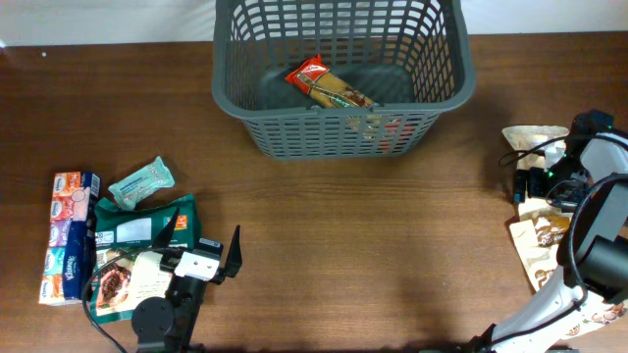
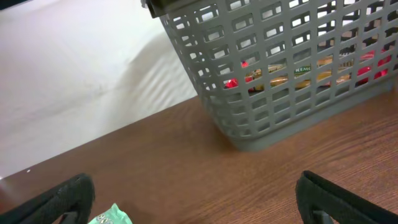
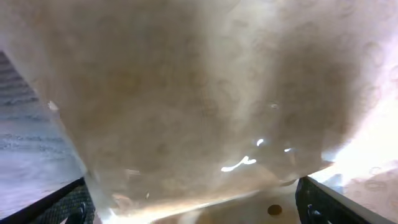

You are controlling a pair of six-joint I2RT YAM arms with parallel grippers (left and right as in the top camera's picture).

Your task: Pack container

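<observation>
A dark wooden table (image 1: 392, 245) runs back to a white wall (image 2: 74, 74). The container (image 1: 294, 137) stands at the far middle edge of the table. From overhead, a red-topped pasta packet (image 1: 329, 86) lies on its floor; the left wrist view shows only red and yellow glimpses of it through the lattice.

The left gripper (image 1: 201, 242) hovers near the front left over a green packet (image 1: 142, 224), its fingers released and empty. A mint packet (image 1: 140, 183) and tissue packs (image 1: 69, 235) lie beside it.

At the right edge, the right gripper (image 3: 191, 208) has its fingers spread wide. A beige pouch (image 3: 199, 93) fills its view.
</observation>
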